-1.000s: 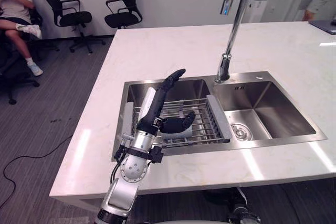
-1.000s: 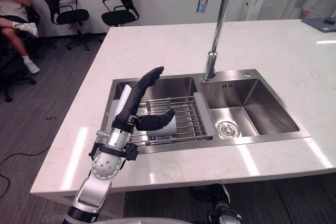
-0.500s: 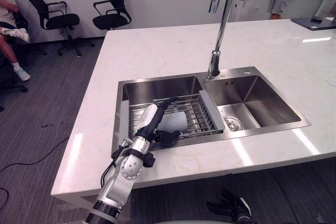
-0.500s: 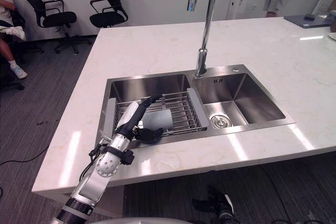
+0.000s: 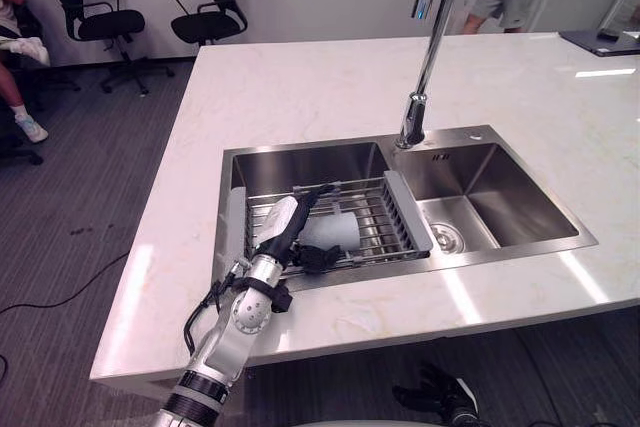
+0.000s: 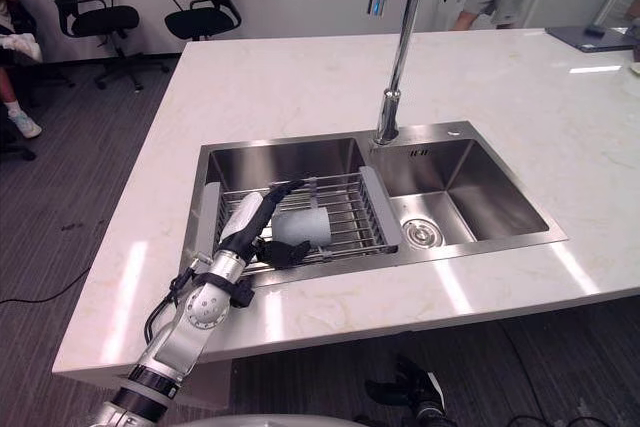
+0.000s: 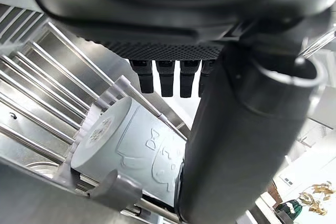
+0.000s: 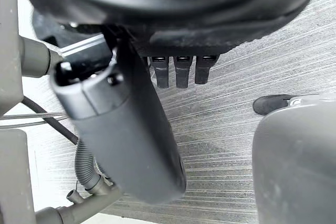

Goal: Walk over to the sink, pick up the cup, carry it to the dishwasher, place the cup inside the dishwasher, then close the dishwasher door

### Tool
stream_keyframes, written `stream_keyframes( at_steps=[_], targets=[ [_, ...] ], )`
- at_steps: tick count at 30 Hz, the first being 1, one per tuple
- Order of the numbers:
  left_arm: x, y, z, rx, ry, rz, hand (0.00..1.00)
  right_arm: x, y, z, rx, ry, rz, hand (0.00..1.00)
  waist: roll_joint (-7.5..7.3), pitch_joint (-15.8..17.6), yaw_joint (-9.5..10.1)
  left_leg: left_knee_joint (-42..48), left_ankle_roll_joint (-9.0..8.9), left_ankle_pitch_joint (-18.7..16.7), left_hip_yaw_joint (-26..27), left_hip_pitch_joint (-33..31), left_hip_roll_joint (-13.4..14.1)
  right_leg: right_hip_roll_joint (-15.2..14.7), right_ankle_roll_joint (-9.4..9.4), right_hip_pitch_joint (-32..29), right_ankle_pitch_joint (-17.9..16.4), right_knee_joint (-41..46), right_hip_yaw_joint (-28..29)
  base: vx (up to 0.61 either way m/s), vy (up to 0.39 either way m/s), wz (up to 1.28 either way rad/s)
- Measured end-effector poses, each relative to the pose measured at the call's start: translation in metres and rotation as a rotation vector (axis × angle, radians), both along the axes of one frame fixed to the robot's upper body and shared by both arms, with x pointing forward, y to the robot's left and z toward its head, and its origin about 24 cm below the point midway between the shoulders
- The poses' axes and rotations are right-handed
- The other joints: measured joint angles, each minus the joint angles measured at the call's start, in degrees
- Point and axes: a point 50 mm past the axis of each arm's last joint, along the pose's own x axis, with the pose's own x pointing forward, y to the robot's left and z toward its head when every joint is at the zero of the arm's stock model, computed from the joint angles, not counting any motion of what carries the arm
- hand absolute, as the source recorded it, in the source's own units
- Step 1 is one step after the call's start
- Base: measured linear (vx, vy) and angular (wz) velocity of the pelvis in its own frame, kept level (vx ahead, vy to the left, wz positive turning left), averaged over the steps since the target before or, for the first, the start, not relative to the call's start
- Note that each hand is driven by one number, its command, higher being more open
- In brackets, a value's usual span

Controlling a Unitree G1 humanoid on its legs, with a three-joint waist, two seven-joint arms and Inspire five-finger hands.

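Observation:
A pale blue-grey cup (image 5: 332,230) lies on its side on the wire rack (image 5: 390,217) across the left basin of the steel sink (image 5: 300,162). My left hand (image 5: 290,222) reaches over the sink's front rim, its fingers straight above the cup and its thumb (image 5: 320,257) against the cup's near side. In the left wrist view the cup (image 7: 128,150) shows its base and embossed side, with the fingers (image 7: 168,74) stretched over it and the thumb (image 7: 236,140) beside it. My right hand (image 8: 131,124) hangs low over grey carpet, fingers straight.
A tall chrome tap (image 5: 425,57) rises behind the divide between the basins. The right basin (image 5: 490,197) has a drain. The white marble counter (image 5: 300,87) surrounds the sink. Office chairs (image 5: 205,2) and a seated person stand far left; another person stands behind the counter.
The whole picture has shifted, so the camera moved. My left hand came down from above the rack a second ago and lies at the cup; since half a second ago it has hardly moved.

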Motion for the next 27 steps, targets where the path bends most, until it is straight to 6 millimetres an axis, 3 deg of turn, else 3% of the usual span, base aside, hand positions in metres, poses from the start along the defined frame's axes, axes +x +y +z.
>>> stream_keyframes(
  at_steps=[27],
  targets=[
    [0.03, 0.027, 0.002, 0.3, 0.053, -0.041, 0.9, 0.001, 0.001, -0.001, 0.008, 0.006, 0.032, 0.9, 0.33, 0.49, -3.07, -0.49, -0.01, -0.09, 0.24, 0.11, -0.07, 0.08, 0.02, 0.04, 1.02, -1.76, 1.08, -0.01, 0.002, -0.02]
  ],
)
